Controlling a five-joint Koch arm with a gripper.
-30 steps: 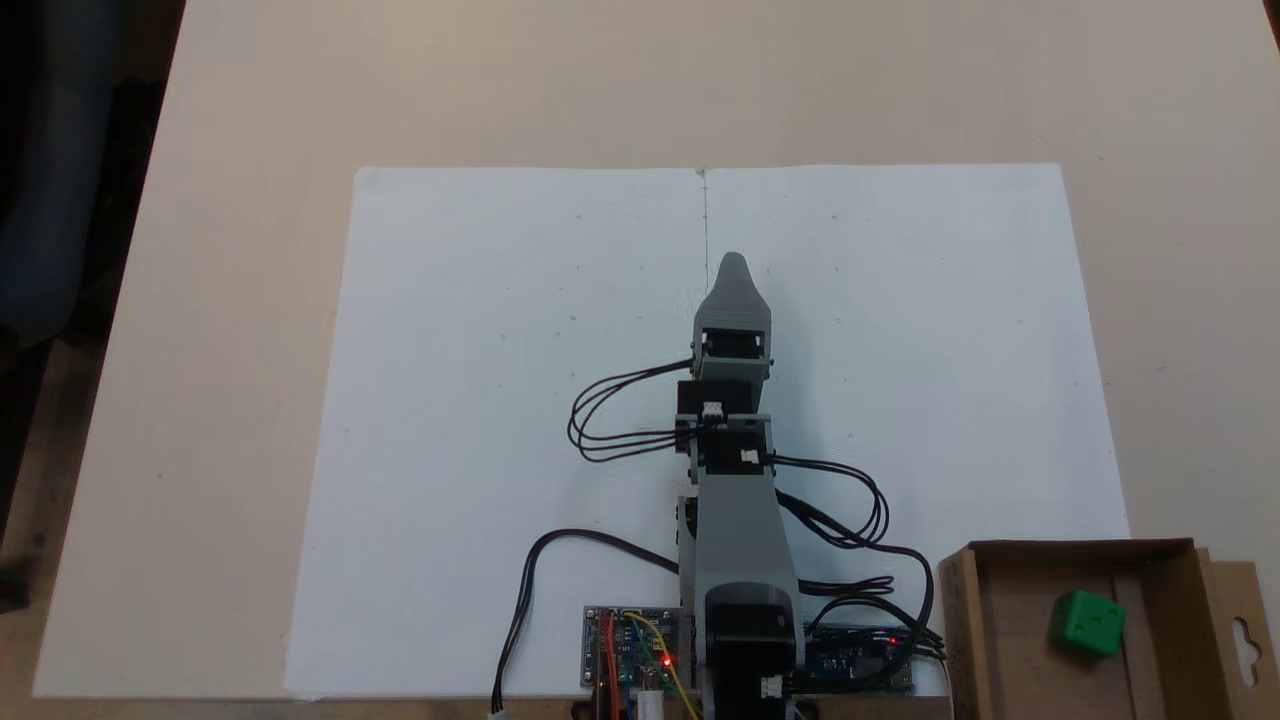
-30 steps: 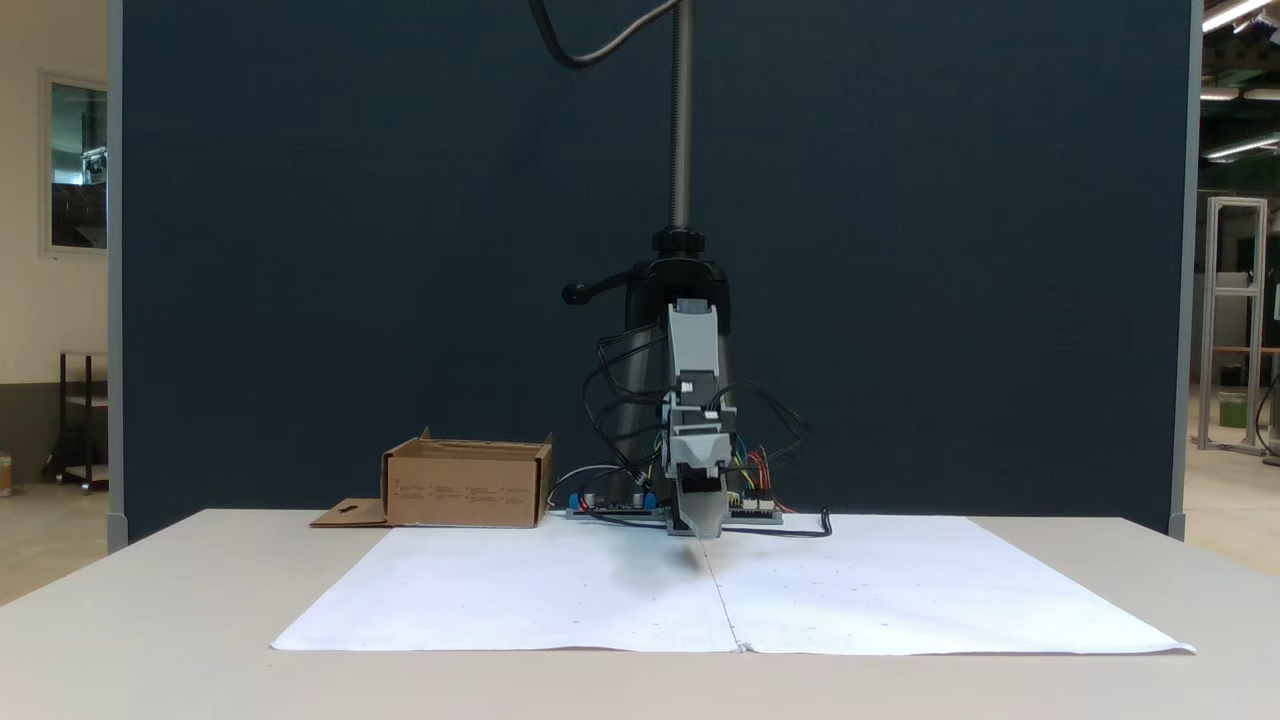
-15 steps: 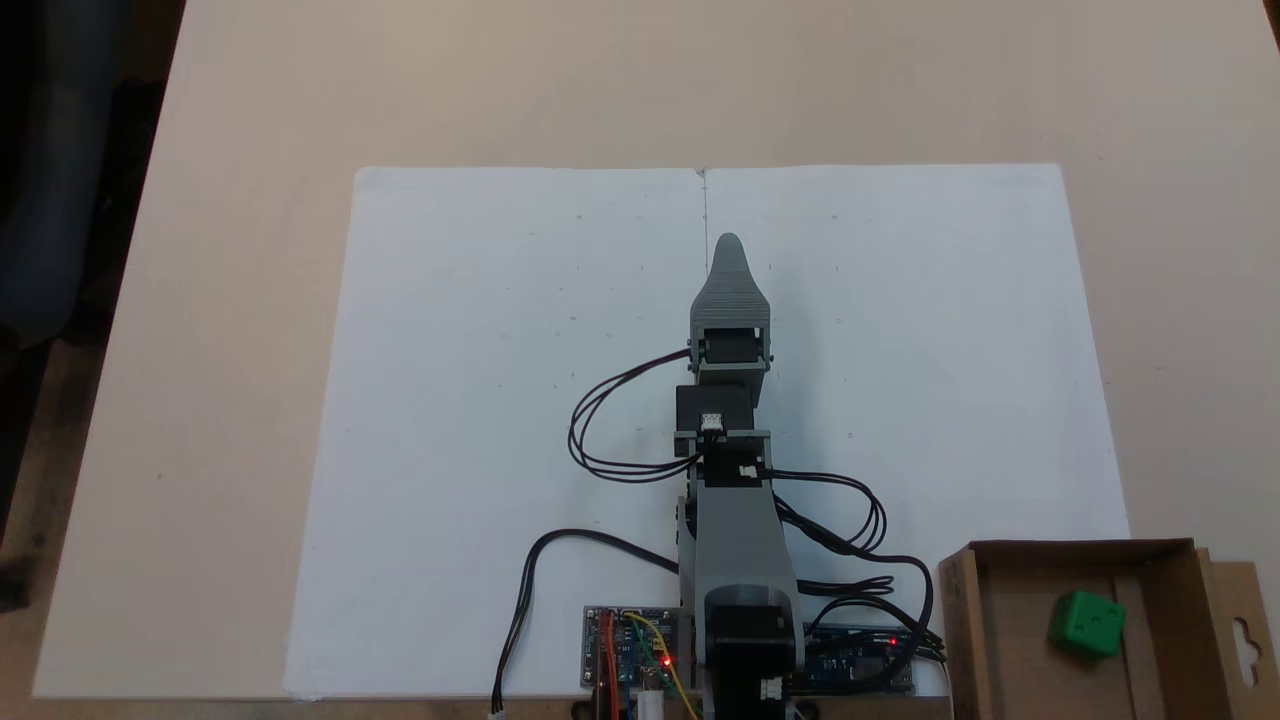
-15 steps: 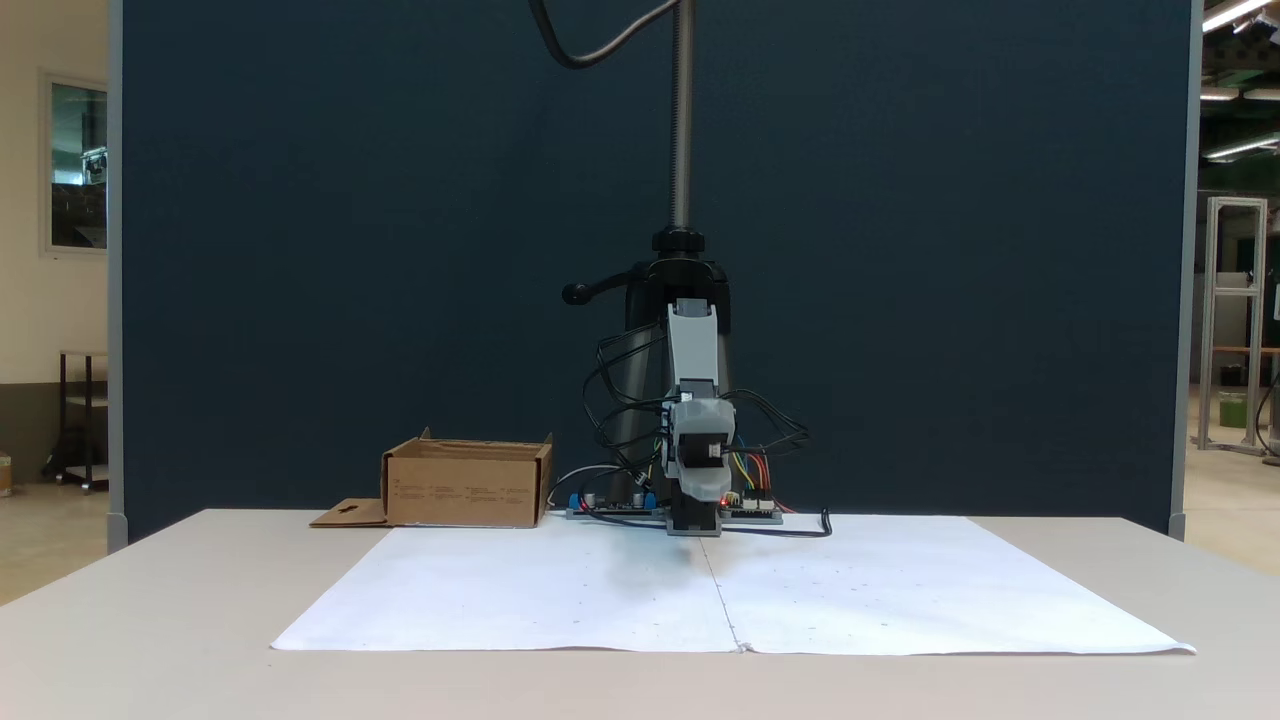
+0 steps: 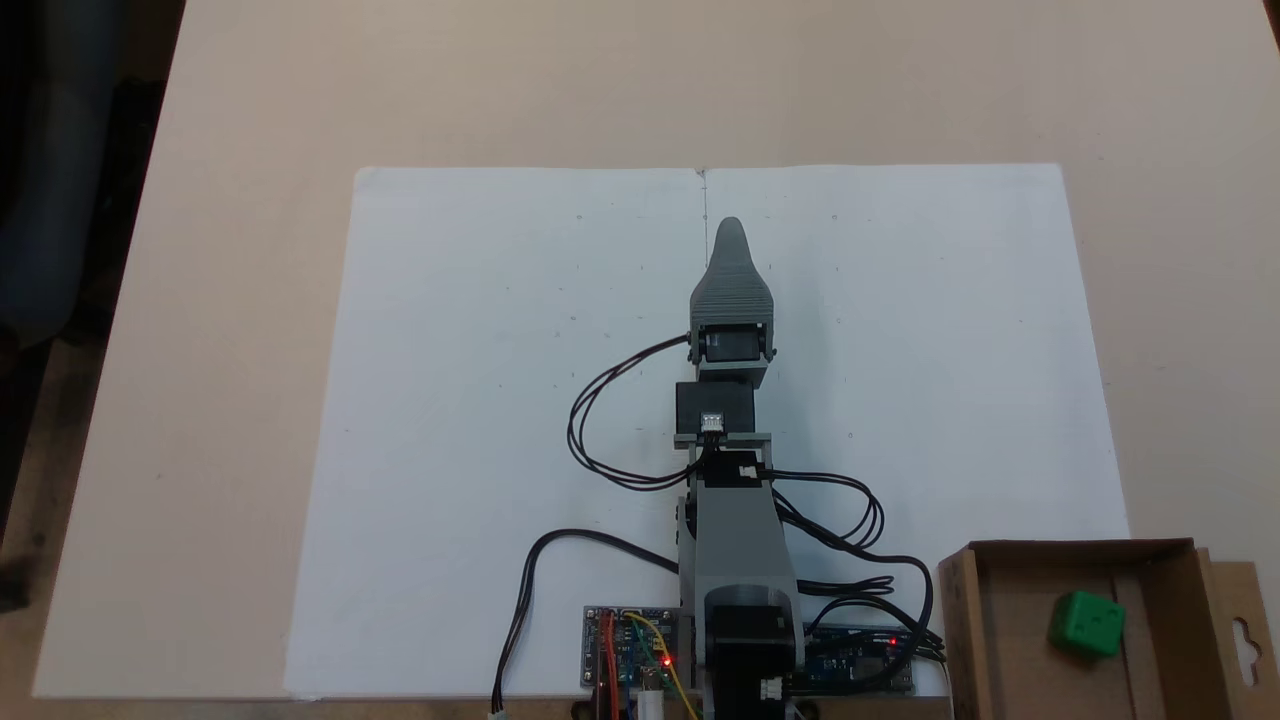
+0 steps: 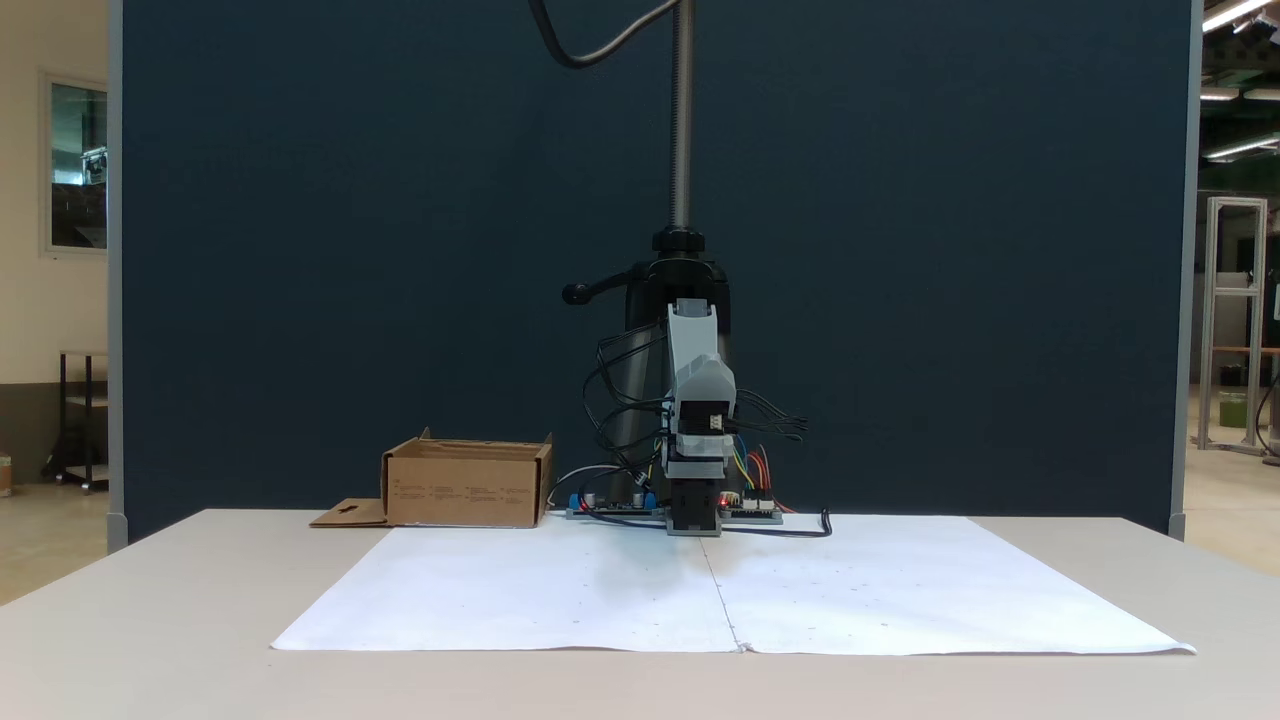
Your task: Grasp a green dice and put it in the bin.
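One green dice (image 5: 1086, 624) lay inside the bin (image 5: 1010, 640), toward the box's right side in the fixed view from above, and the bin sat at the near right corner of the tabletop in that view, just off the corner of the white paper sheet (image 5: 480, 400). In the fixed view from the front the bin (image 6: 466, 487) stood at the far left, beside the circuit boards (image 6: 610, 508), with its flap lying flat on the tabletop. Judged from this, the placing step was already done, and nothing green remained on the paper. The next move probably called only for the arm to fold to rest, well apart from the bin.

From above, the arm reached straight out from its base at the near edge, along the seam of the paper, with the gripper (image 5: 731, 232) pointing toward the far edge. From the front the gripper (image 6: 702, 380) appeared raised, level with the upper arm. Its jaws lay one behind the other for both cameras, so I could not tell how far they were parted. Nothing was seen in them.
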